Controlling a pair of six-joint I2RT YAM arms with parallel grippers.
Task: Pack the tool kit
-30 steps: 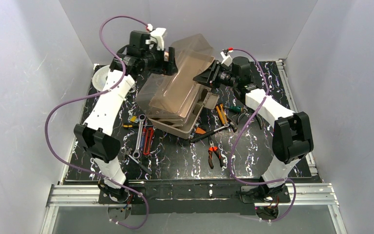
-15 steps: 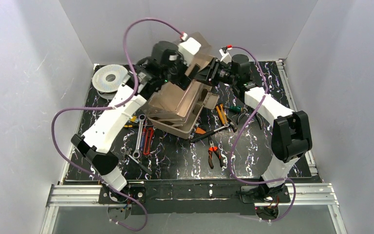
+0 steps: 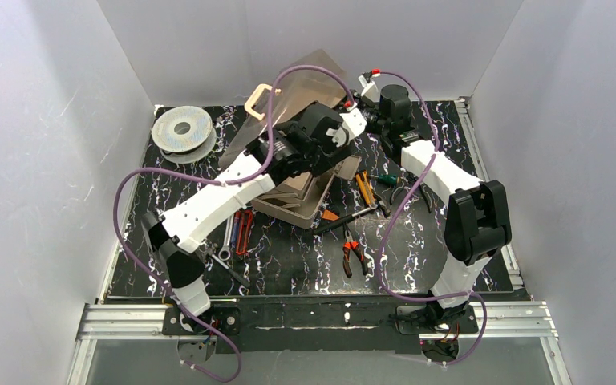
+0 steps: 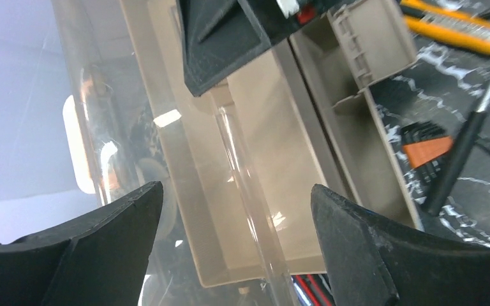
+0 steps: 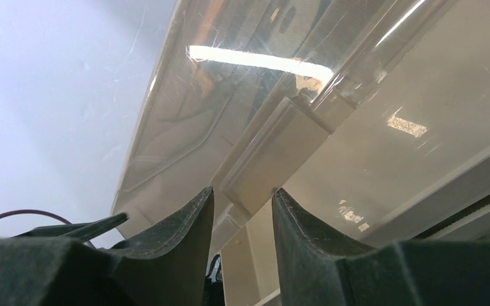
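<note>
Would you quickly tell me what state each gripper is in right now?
Left gripper: open, holding nothing.
Right gripper: shut on the translucent lid.

Lid (image 3: 309,76) upright, left arm (image 3: 216,200) over toolbox (image 3: 293,210)

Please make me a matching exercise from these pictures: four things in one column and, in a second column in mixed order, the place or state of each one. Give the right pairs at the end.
Things
1. grey spool
2. translucent lid
3. orange pliers
4. left gripper

Places or states
A. open, over the inside of the toolbox
B. lying on the mat, on the toolbox's near side
C. at the far left corner of the mat
D. raised, tilted up above the toolbox

Pairs: 1-C, 2-D, 3-B, 4-A
</note>
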